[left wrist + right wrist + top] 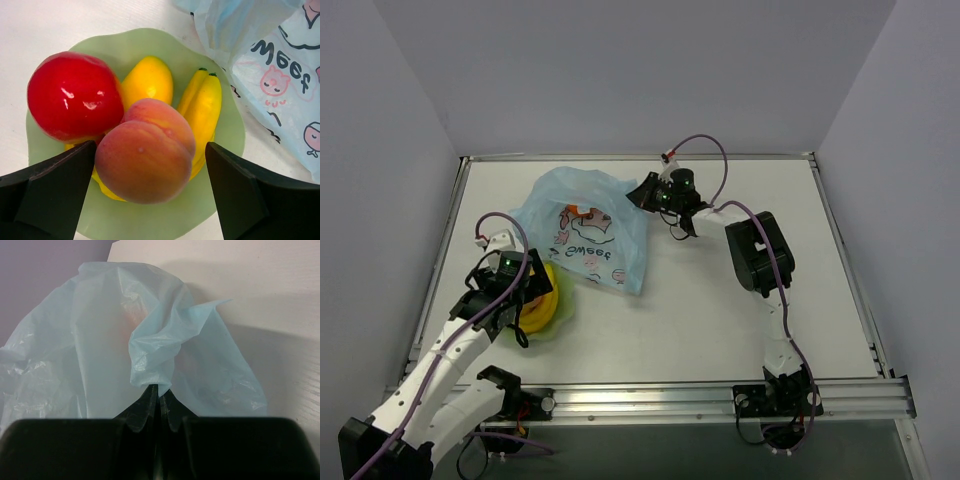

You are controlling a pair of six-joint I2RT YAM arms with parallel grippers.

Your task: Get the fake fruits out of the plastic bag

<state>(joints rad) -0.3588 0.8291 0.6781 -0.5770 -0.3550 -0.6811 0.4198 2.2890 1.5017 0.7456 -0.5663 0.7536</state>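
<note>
My left gripper [150, 146] wide open, empty, over pink-yellow plastic peach [143, 162] in pale green wavy bowl [150, 40]; right gripper [160, 394] clamped on light-blue translucent plastic bag [90, 350].

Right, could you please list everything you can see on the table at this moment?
bowl: one, pale green, left side
red fruit: one, red, in bowl
peach: one, pink-orange, in bowl
bananas: one bunch, yellow, in bowl
yellow fruit: one, yellow-orange, in bowl
bag: one, light blue, behind the bowl
orange shape: one, orange, inside the bag
table: one, white, under everything
left gripper: one, black, open over the bowl
right gripper: one, black, shut on the bag
</note>
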